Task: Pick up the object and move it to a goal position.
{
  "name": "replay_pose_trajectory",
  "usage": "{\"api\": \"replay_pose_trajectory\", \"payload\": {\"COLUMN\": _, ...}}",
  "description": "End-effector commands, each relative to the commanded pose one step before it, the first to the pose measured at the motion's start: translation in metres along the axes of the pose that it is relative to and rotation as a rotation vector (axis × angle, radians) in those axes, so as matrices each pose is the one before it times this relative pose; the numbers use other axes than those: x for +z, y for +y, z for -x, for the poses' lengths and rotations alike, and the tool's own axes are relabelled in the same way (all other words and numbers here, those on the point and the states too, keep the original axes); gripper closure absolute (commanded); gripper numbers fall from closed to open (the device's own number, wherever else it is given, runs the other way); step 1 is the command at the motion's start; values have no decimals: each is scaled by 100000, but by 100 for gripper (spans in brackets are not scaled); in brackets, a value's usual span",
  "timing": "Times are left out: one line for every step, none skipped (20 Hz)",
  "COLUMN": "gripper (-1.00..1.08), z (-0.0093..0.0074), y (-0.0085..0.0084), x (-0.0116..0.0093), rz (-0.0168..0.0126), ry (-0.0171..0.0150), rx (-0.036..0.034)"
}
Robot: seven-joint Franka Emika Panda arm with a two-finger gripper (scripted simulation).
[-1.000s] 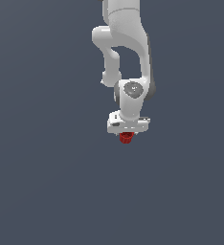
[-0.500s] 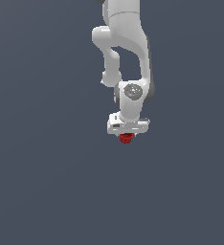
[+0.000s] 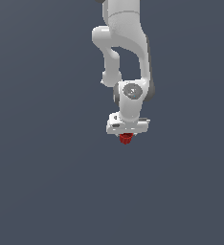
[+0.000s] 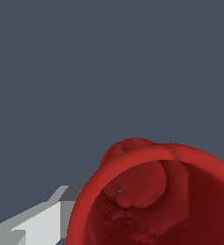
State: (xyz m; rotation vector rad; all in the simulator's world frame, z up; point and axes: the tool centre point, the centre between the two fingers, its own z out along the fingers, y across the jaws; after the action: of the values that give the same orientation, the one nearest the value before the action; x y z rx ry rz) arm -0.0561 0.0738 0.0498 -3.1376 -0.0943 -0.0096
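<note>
The red cup-like object (image 3: 126, 139) sits directly beneath the claw (image 3: 127, 136) in the exterior view, only its lower part showing below the white hand; it is judged to be still at the grey tabletop (image 3: 47, 191), though no shadow or contact line confirms the height. In the wrist view the object (image 4: 157, 201) fills the near field with its hollow interior and ridged rim facing the camera, and one pale finger (image 4: 35, 222) lies just beside its outer wall. The second finger is not visible, so the claw is best described as closing around the object, a judgement from where the object sits, not a direct sighting of both contact faces. The step in hand is grasping the object, before the lift and transport to the goal; no goal marker appears in either view, so its direction cannot be stated. To perform this step well, maintain closing force throughout, since the tapered, glossy wall is likely to slide out under a loosened grip. Keep the wrist orientation fixed so the object does not pivot between the fingers. Once the object is held, move the arm (image 3: 123, 48) smoothly, avoiding abrupt starts and stops, and release only after the object is at the goal.
</note>
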Motion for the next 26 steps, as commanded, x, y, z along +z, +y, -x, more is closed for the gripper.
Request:
{"api": "replay_pose_trajectory", "payload": {"gripper": 108, "z": -318, "y": 309, "x": -398, "rz": -283, "ry": 1229, "rx": -513}}
{"api": "replay_pose_trajectory", "payload": {"gripper": 108, "z": -151, "y": 170, "x": -184, "rz": -177, "ry": 624, "rx": -351}}
{"api": "replay_pose_trajectory", "payload": {"gripper": 108, "z": -172, "y": 192, "x": -214, "rz": -204, "ry": 718, "rx": -404}}
{"api": "replay_pose_trajectory", "payload": {"gripper": 108, "z": -192, "y": 216, "x": -238, "rz": -229, "ry": 801, "rx": -451}}
{"api": "replay_pose_trajectory", "payload": {"gripper": 108, "z": -212, "y": 238, "x": -264, "rz": -253, "ry": 886, "rx": -498}}
{"api": "replay_pose_trajectory", "payload": {"gripper": 108, "z": -231, "y": 260, "x": -285, "rz": -275, "ry": 961, "rx": -541}}
{"api": "replay_pose_trajectory", "payload": {"gripper": 108, "z": -249, "y": 279, "x": -309, "rz": -298, "ry": 1038, "rx": -584}}
{"api": "replay_pose_trajectory", "payload": {"gripper": 108, "z": -266, "y": 299, "x": -329, "rz": -318, "ry": 1106, "rx": -622}}
{"api": "replay_pose_trajectory", "payload": {"gripper": 108, "z": -282, "y": 316, "x": -349, "rz": -338, "ry": 1173, "rx": -660}}
{"api": "replay_pose_trajectory", "payload": {"gripper": 108, "z": -297, "y": 332, "x": -368, "rz": -357, "ry": 1235, "rx": -694}}
{"api": "replay_pose_trajectory", "payload": {"gripper": 108, "z": -310, "y": 348, "x": -384, "rz": -375, "ry": 1292, "rx": -726}}
{"api": "replay_pose_trajectory", "payload": {"gripper": 108, "z": -323, "y": 362, "x": -400, "rz": -393, "ry": 1346, "rx": -756}}
{"api": "replay_pose_trajectory", "payload": {"gripper": 108, "z": -335, "y": 375, "x": -415, "rz": -409, "ry": 1395, "rx": -784}}
{"api": "replay_pose_trajectory", "payload": {"gripper": 108, "z": -346, "y": 387, "x": -428, "rz": -425, "ry": 1440, "rx": -809}}
{"api": "replay_pose_trajectory", "payload": {"gripper": 108, "z": -356, "y": 397, "x": -441, "rz": -439, "ry": 1480, "rx": -831}}
{"api": "replay_pose_trajectory", "payload": {"gripper": 108, "z": -355, "y": 395, "x": -439, "rz": -440, "ry": 1474, "rx": -828}}
{"api": "replay_pose_trajectory", "payload": {"gripper": 108, "z": -347, "y": 386, "x": -429, "rz": -434, "ry": 1442, "rx": -810}}
{"api": "replay_pose_trajectory", "payload": {"gripper": 108, "z": -340, "y": 378, "x": -419, "rz": -427, "ry": 1411, "rx": -792}}
{"api": "replay_pose_trajectory", "payload": {"gripper": 108, "z": -333, "y": 369, "x": -411, "rz": -422, "ry": 1383, "rx": -776}}
{"api": "replay_pose_trajectory", "payload": {"gripper": 108, "z": -327, "y": 362, "x": -403, "rz": -416, "ry": 1356, "rx": -761}}
{"api": "replay_pose_trajectory", "payload": {"gripper": 108, "z": -321, "y": 355, "x": -396, "rz": -412, "ry": 1332, "rx": -747}}
{"api": "replay_pose_trajectory", "payload": {"gripper": 108, "z": -316, "y": 349, "x": -389, "rz": -407, "ry": 1309, "rx": -734}}
{"api": "replay_pose_trajectory", "payload": {"gripper": 108, "z": -311, "y": 343, "x": -382, "rz": -403, "ry": 1288, "rx": -722}}
{"api": "replay_pose_trajectory", "payload": {"gripper": 108, "z": -307, "y": 337, "x": -376, "rz": -400, "ry": 1269, "rx": -711}}
{"api": "replay_pose_trajectory", "payload": {"gripper": 108, "z": -302, "y": 332, "x": -371, "rz": -396, "ry": 1251, "rx": -701}}
{"api": "replay_pose_trajectory", "payload": {"gripper": 108, "z": -299, "y": 327, "x": -366, "rz": -394, "ry": 1236, "rx": -692}}
